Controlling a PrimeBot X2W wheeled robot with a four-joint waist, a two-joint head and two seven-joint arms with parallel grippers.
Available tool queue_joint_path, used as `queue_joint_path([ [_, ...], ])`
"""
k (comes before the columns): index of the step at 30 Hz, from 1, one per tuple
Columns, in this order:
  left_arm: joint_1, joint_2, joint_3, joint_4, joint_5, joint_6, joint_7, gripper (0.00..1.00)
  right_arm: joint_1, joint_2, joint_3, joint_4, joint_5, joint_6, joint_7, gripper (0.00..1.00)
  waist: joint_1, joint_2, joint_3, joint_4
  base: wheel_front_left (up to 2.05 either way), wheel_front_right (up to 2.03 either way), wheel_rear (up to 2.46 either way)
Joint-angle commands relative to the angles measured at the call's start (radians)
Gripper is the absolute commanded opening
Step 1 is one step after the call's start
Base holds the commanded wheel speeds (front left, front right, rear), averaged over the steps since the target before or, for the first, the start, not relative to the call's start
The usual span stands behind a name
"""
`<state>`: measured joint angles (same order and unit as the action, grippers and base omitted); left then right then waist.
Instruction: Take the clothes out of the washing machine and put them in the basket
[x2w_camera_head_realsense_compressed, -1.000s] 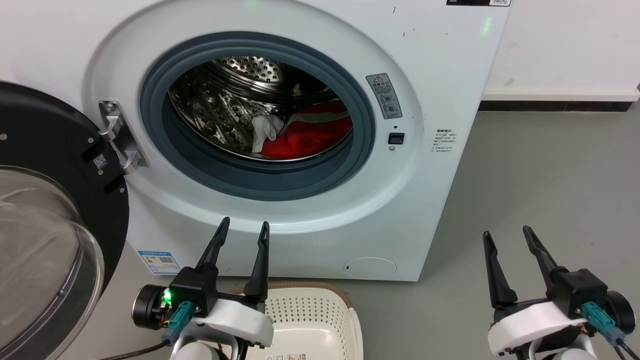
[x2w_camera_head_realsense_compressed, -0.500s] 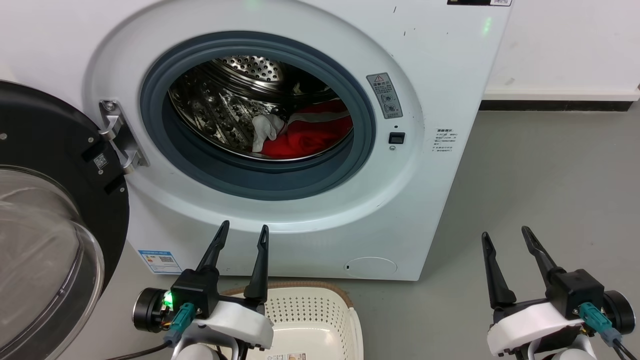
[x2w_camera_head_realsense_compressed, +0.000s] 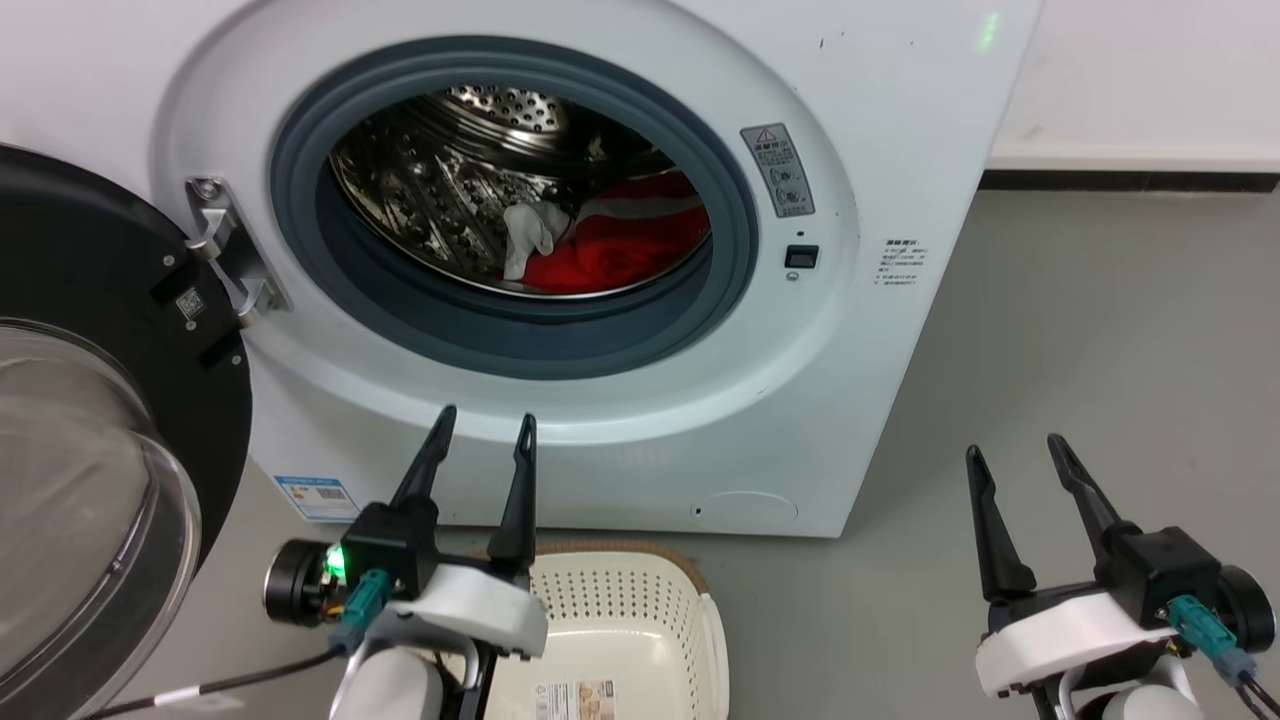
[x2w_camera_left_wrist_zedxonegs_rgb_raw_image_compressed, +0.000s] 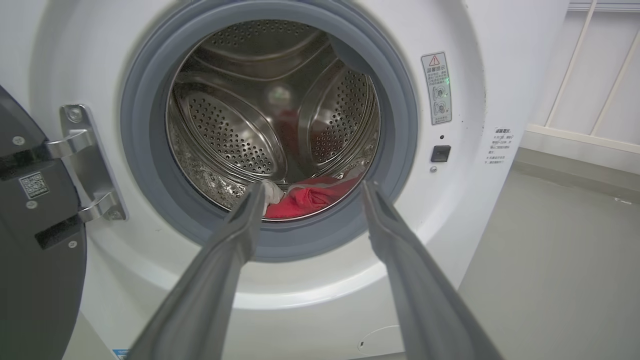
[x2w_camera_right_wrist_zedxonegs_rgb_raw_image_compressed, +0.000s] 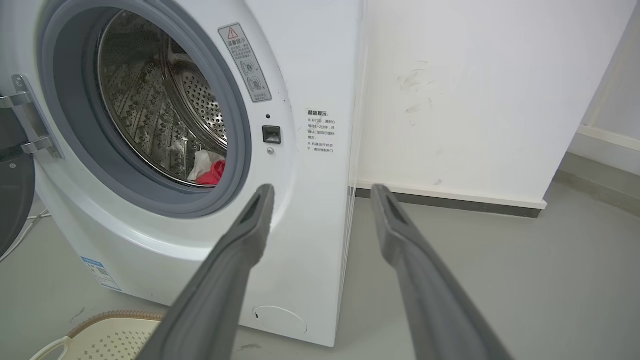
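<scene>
Plain laundry room or test space; white front-loading washing machine stands on smooth grey floor; scuffed white wall with dark skirting beside; cream basket on the floor before it.

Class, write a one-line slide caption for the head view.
Left gripper and right gripper, both open, before the washing machine; red clothes in its drum, basket on the floor.

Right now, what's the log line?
door open | clothes in washer | basket on floor | left gripper open | right gripper open
</scene>
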<state>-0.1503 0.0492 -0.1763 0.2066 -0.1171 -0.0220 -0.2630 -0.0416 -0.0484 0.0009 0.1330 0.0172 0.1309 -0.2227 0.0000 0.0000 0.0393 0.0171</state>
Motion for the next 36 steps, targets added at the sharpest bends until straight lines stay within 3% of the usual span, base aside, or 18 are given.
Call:
queue_joint_path([
  [1,-0.03,0.002,0.005,0.007,0.002,0.007,-0.003,1.0,-0.021,-0.003,0.003,-0.013,0.001,0.0,-0.005,1.0,0.0,0.0,0.03,-0.005,0.0,0.0,0.0],
  [10,-0.238,0.003,0.044,0.105,0.017,0.01,-0.003,1.0,-0.094,-0.003,0.021,-0.078,0.005,0.0,0.0,1.0,0.0,0.0,0.212,-0.057,0.0,0.0,0.0],
  [25,-0.644,0.062,0.1,0.424,0.013,-0.02,0.001,1.0,-0.198,-0.002,0.063,-0.101,0.021,0.0,-0.022,1.0,0.0,0.0,0.458,-0.165,0.0,0.0,0.0],
  [36,-0.97,0.142,0.097,0.676,0.004,-0.051,0.13,1.0,-0.241,-0.001,0.124,-0.067,0.041,0.0,-0.038,1.0,0.0,0.0,0.575,-0.226,0.0,0.0,0.0],
])
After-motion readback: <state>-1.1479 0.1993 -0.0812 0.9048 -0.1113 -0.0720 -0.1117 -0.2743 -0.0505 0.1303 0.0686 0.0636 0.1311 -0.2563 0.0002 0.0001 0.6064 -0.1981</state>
